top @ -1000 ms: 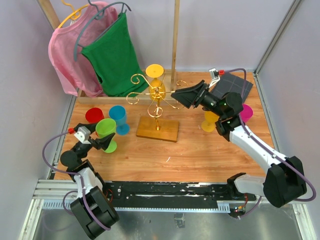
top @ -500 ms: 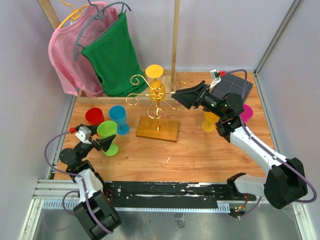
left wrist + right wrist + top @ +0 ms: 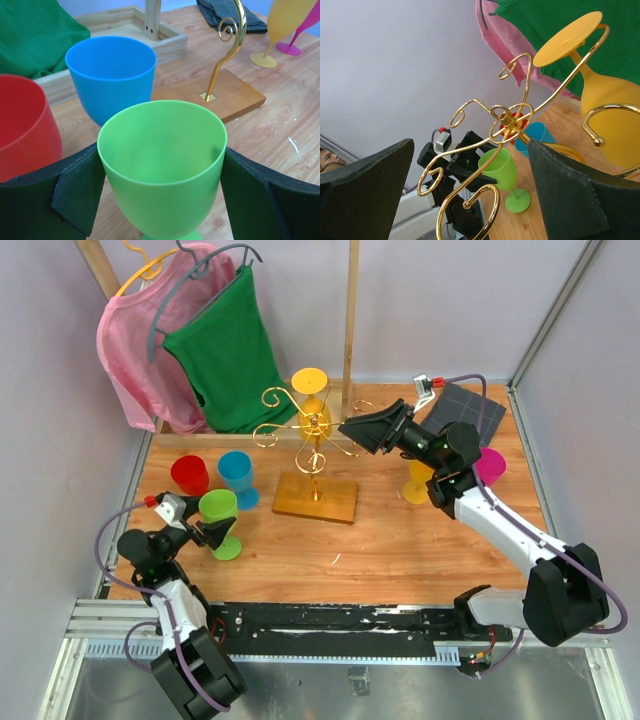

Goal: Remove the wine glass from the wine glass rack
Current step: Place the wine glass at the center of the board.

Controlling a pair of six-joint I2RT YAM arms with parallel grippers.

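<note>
Just beyond the released right gripper (image 3: 355, 436) hangs the wine glass (image 3: 310, 381) on its rack (image 3: 316, 498)

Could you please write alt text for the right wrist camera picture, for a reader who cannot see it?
A yellow wine glass hangs upside down on the gold wine glass rack, at upper right. The right claw is open, facing the rack; a green glass stands beyond it.

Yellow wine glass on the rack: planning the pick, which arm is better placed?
Right: the right gripper, open, sits beside the rack holding the yellow wine glass; the left gripper straddles the green cup.
</note>
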